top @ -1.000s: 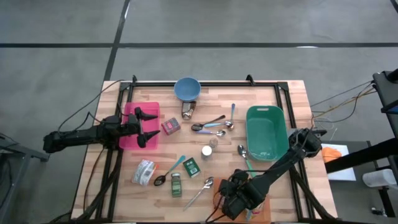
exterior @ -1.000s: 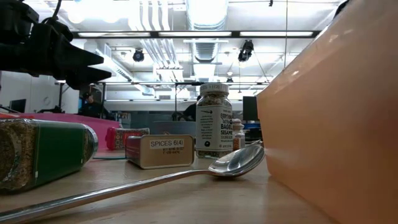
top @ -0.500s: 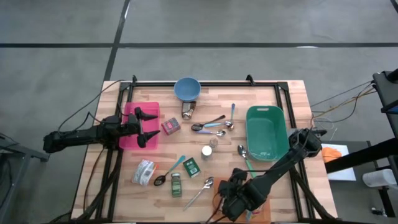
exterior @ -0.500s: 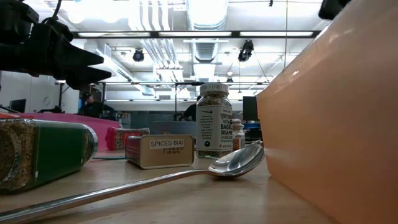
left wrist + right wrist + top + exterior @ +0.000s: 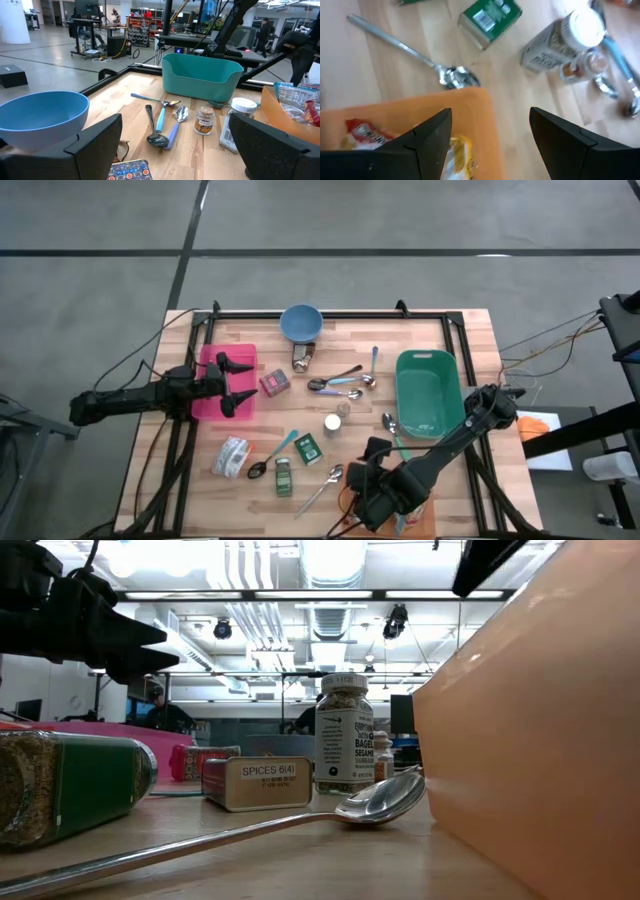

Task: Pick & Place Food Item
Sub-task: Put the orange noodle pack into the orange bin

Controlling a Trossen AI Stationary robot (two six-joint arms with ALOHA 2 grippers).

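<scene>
My right end effector [image 5: 490,137], fingers spread and empty, hovers over the orange bin [image 5: 445,107], its snack packets [image 5: 367,131] just below.

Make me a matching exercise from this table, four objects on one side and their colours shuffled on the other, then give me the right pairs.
Objects:
1. bowl
2. tub
3. tray
4. bin

Colours:
A. orange
B. blue
C. pink
D. teal green

Pairs: 1-B, 2-D, 3-C, 4-A
</scene>
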